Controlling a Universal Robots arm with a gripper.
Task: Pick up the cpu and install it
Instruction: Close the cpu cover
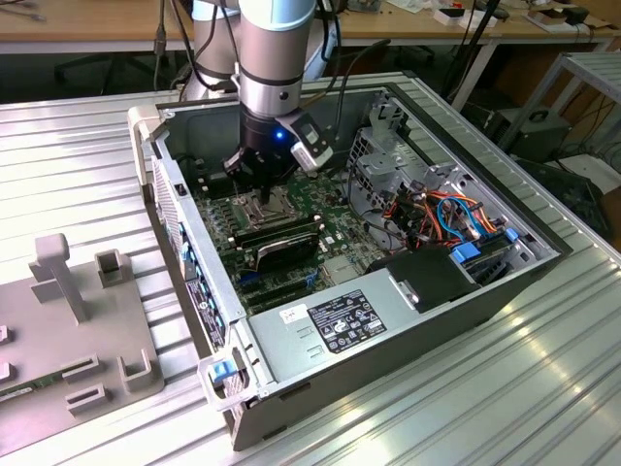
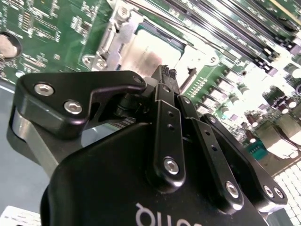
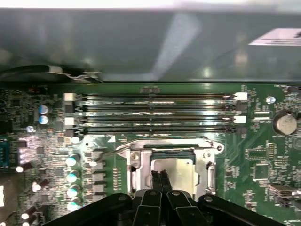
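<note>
The cpu (image 3: 181,173) is a silvery-tan square lying flat inside the metal-framed socket (image 3: 133,175) on the green motherboard (image 3: 256,155). In the second wrist view the cpu (image 2: 146,55) lies just beyond the fingertips. My gripper (image 3: 160,177) hangs over the near side of the chip, its two black fingers (image 2: 168,113) pressed together and shut, with nothing seen between them. Whether the tips touch the chip I cannot tell. In the exterior view the gripper (image 1: 262,194) reaches down into the open computer case (image 1: 291,388) over the socket area.
Long black memory slots (image 3: 155,113) run beside the socket. The power supply (image 1: 340,320) and a drive bay with orange and blue cables (image 1: 451,218) stand inside the case. A grey fixture plate (image 1: 78,330) lies at the exterior view's left on the ribbed metal table (image 1: 505,388).
</note>
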